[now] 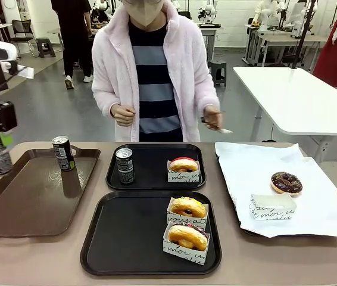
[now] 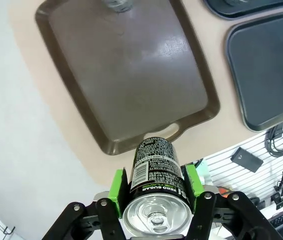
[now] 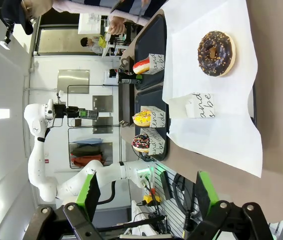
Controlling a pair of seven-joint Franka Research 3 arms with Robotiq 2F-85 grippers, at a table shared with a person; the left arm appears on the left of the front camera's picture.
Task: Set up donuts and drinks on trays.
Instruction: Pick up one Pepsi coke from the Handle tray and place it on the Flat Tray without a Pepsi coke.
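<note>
The left end effector (image 2: pixel 154 185) is clenched around a dark drink can (image 2: pixel 155 162), held in the air near the handled rim of the brown tray (image 2: pixel 131 75). The right end effector (image 3: pixel 149 192) hangs released, with nothing between its pads, near the edge of the white paper (image 3: pixel 221 120). One can (image 1: pixel 64 153) stands at the brown tray's far rim. Another can (image 1: pixel 124 166) stands at the left of the far black tray (image 1: pixel 153 176), well apart from a pink donut (image 1: pixel 183 164). The near black tray (image 1: pixel 127 238) carries a yellow donut (image 1: pixel 187 207) and a chocolate donut (image 1: pixel 187 236) along its right rim. Its left half lies open.

glossy plastic trays (image 1: pixel 127 232), shiny metal-topped can (image 2: pixel 156 172), matt paper sleeves (image 1: pixel 184 176)
</note>
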